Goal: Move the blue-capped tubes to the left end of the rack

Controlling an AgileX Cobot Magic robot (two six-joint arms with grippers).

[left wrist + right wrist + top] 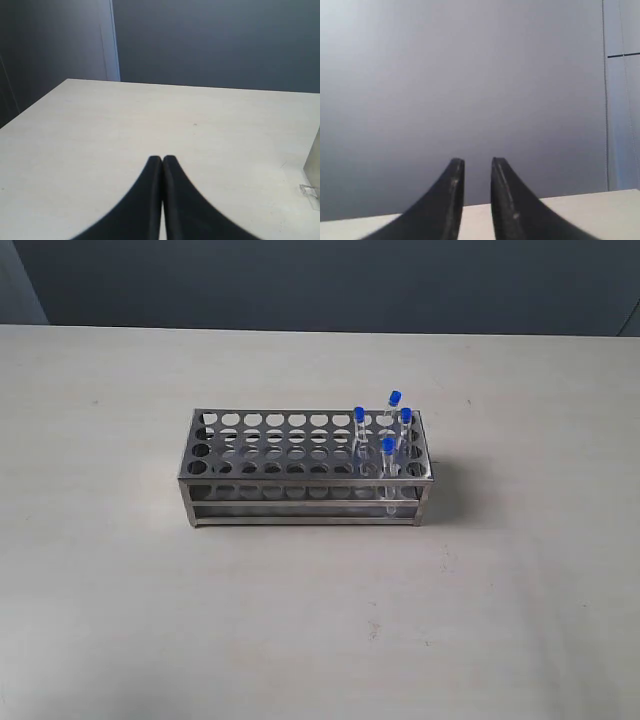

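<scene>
Left tool (161, 161) pinched together over the desk (100, 140), right tool (477, 163) slightly apart, gripping nothing. Blue-capped tubes (388, 445) sit in the rack (280, 504), well away from both tools.

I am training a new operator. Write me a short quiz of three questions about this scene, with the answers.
1. How many blue-capped tubes stand in the rack? A) two B) four C) six
2. True or false: in the exterior view, the blue-capped tubes stand at the left end of the rack.
3. Fill the gap: the left gripper is ____ and holds nothing.
Key: 1 B. 2 false, they stand at the right end. 3 shut.
</scene>
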